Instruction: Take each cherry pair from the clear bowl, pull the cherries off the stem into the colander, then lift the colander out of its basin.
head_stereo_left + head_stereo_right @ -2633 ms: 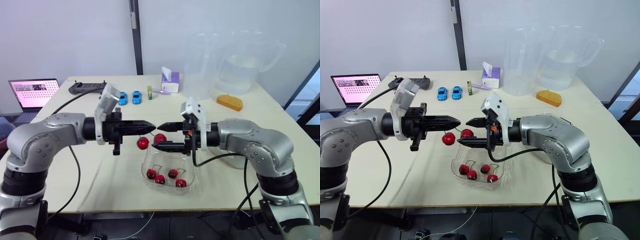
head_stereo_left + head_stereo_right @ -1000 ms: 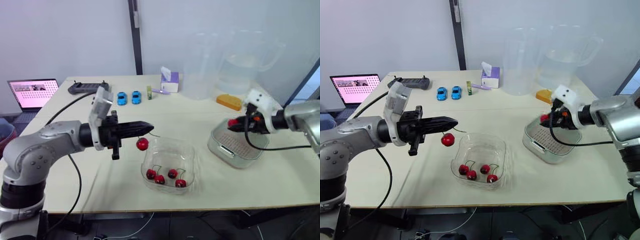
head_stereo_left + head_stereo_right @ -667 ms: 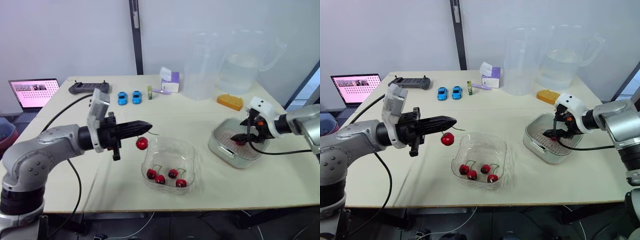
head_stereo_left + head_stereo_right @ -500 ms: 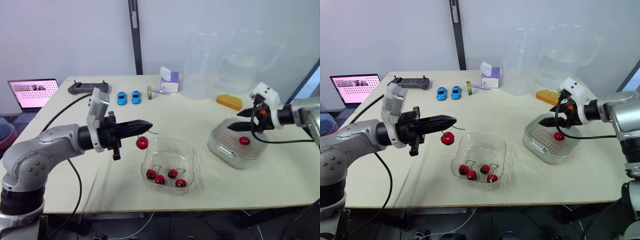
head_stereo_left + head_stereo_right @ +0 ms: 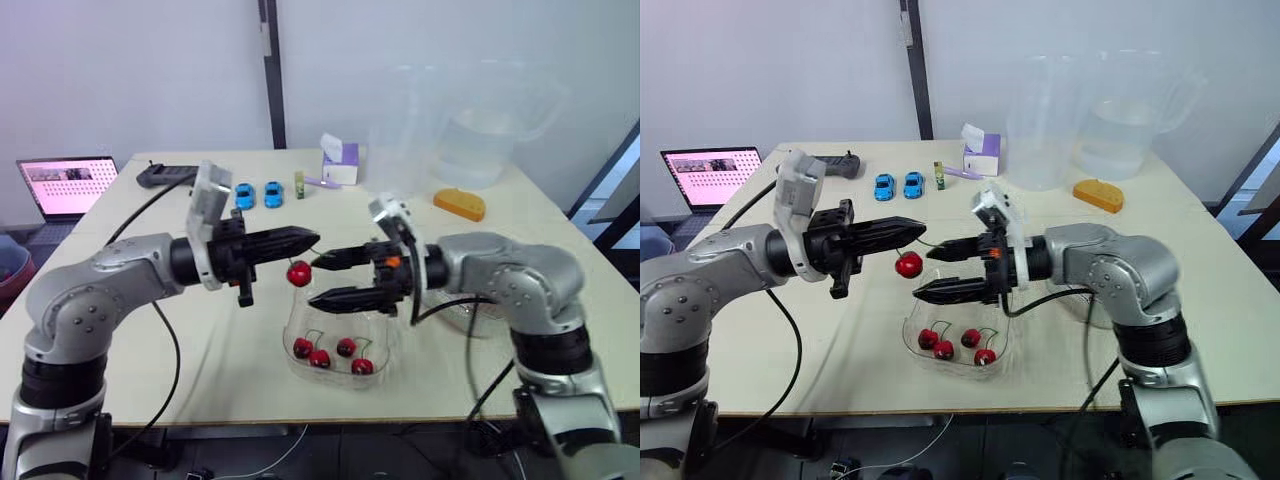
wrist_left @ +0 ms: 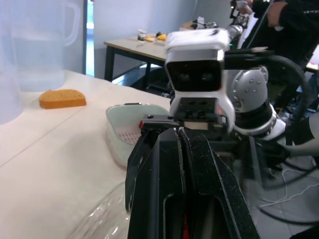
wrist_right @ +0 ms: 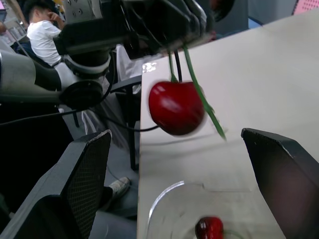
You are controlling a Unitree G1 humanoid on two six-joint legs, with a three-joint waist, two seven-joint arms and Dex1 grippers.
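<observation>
A red cherry (image 5: 298, 273) is hanging by its green stem (image 7: 199, 94) from the tips of the left gripper (image 5: 312, 237), whose fingers are pinching closed on that stem. The right gripper (image 5: 316, 282) is facing it from the opposite side with its fingers spread wide apart, one above the other, the tips just beside the cherry and not touching it. A clear bowl (image 5: 1006, 345) holding four more cherries (image 5: 943, 349) is sitting directly beneath both grippers, and the colander (image 6: 133, 138) is sitting beyond the right gripper, behind its arm.
</observation>
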